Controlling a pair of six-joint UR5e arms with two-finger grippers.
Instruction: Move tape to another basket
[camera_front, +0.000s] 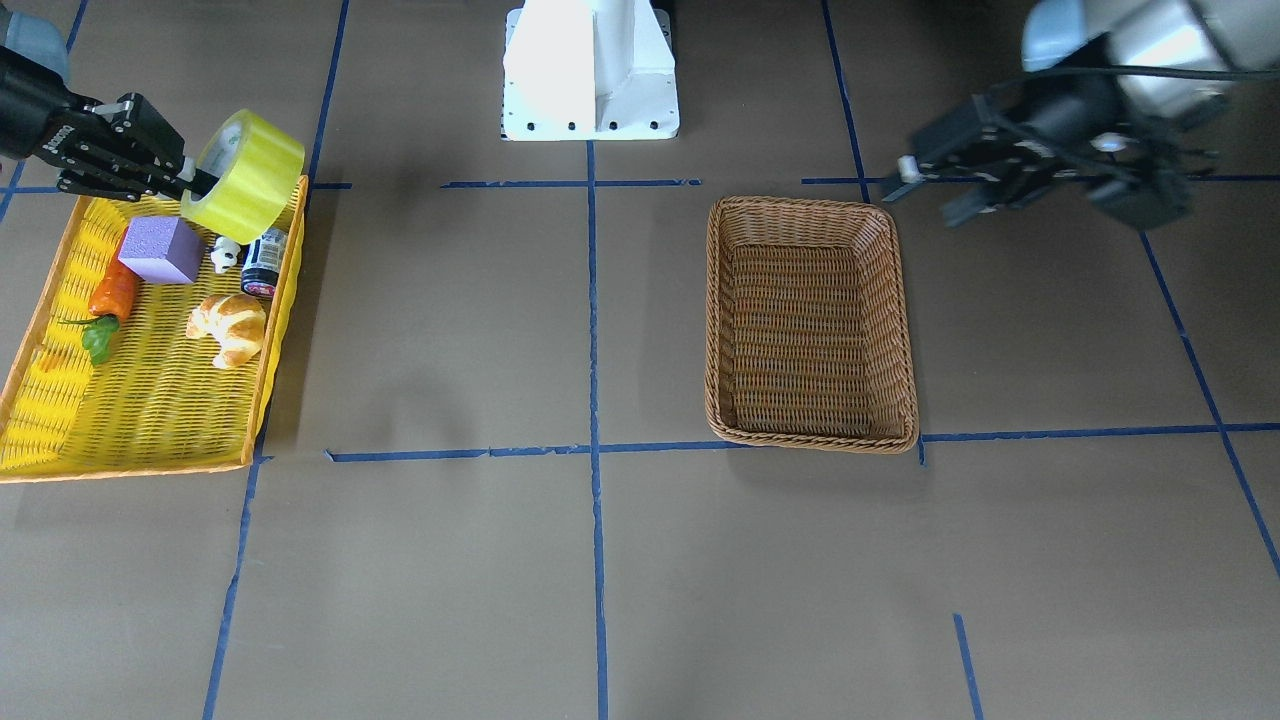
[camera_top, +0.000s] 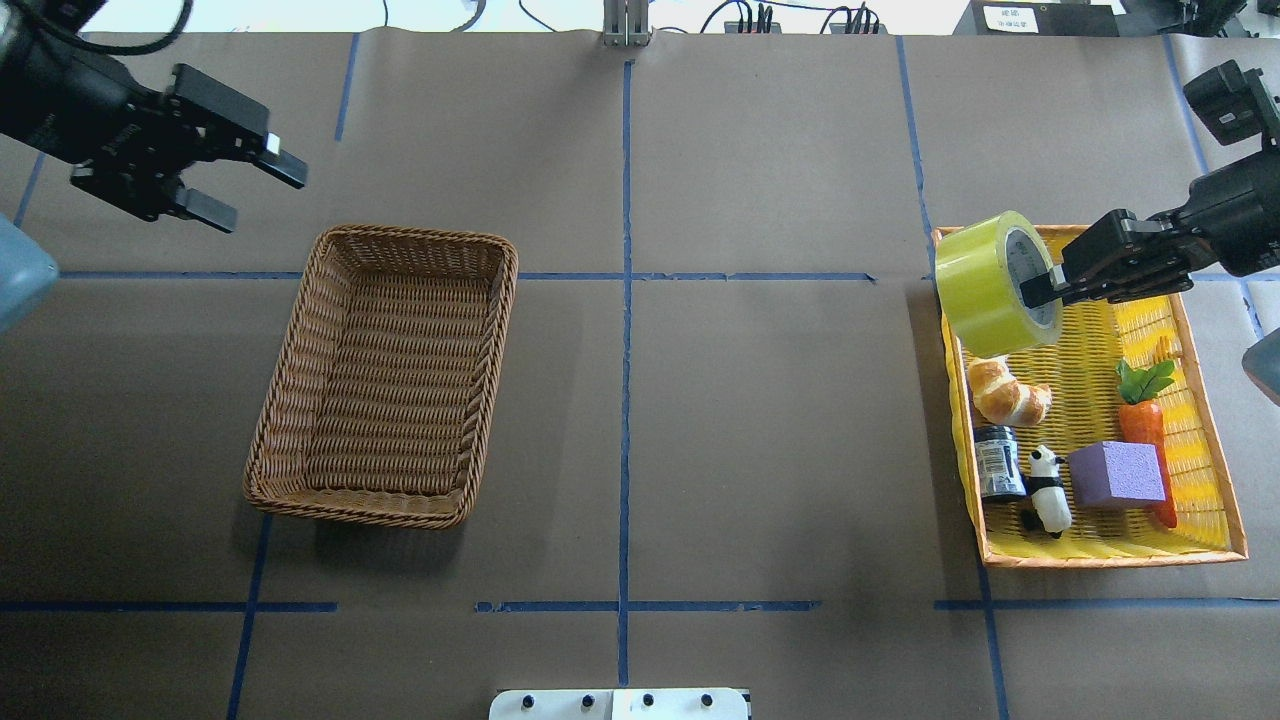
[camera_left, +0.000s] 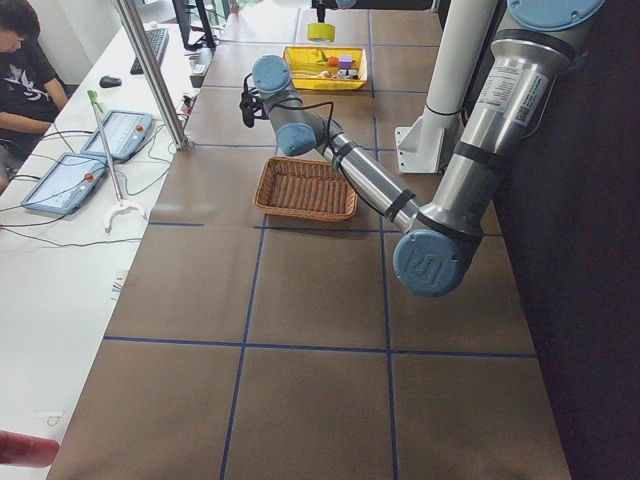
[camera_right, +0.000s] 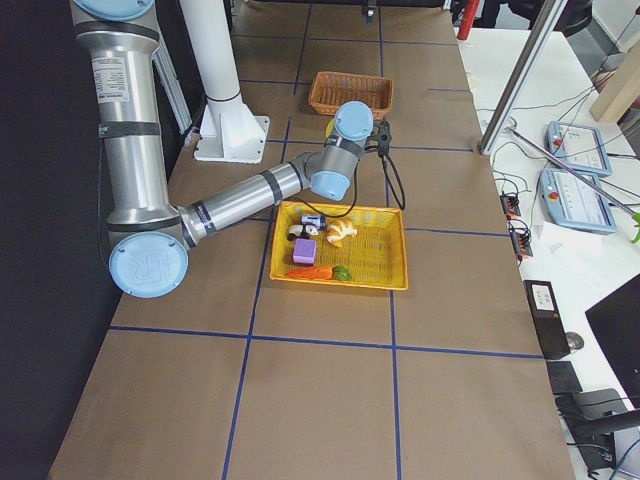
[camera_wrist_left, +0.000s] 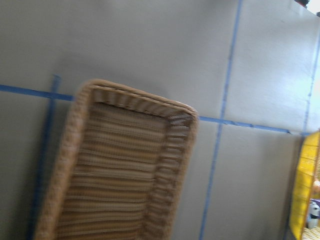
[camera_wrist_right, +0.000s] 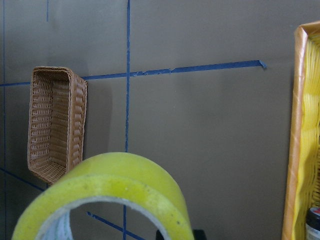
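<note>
The yellow-green tape roll (camera_top: 992, 284) hangs in the air over the far corner of the yellow basket (camera_top: 1205, 520). My right gripper (camera_top: 1045, 288) is shut on the tape, one finger inside its white core. The roll also shows in the front view (camera_front: 244, 176) and fills the bottom of the right wrist view (camera_wrist_right: 107, 197). The brown wicker basket (camera_top: 290, 400) lies empty on the left half of the table; it also shows in the front view (camera_front: 725, 330) and the left wrist view (camera_wrist_left: 70, 165). My left gripper (camera_top: 250, 185) is open and empty, above the table beyond the wicker basket's far left corner.
The yellow basket (camera_front: 60, 410) holds a croissant (camera_top: 1008, 392), a carrot (camera_top: 1145, 420), a purple block (camera_top: 1116, 474), a small dark jar (camera_top: 997, 462) and a panda figure (camera_top: 1048, 488). Blue tape lines cross the brown table. The white robot base (camera_front: 590, 70) stands at the table's edge.
</note>
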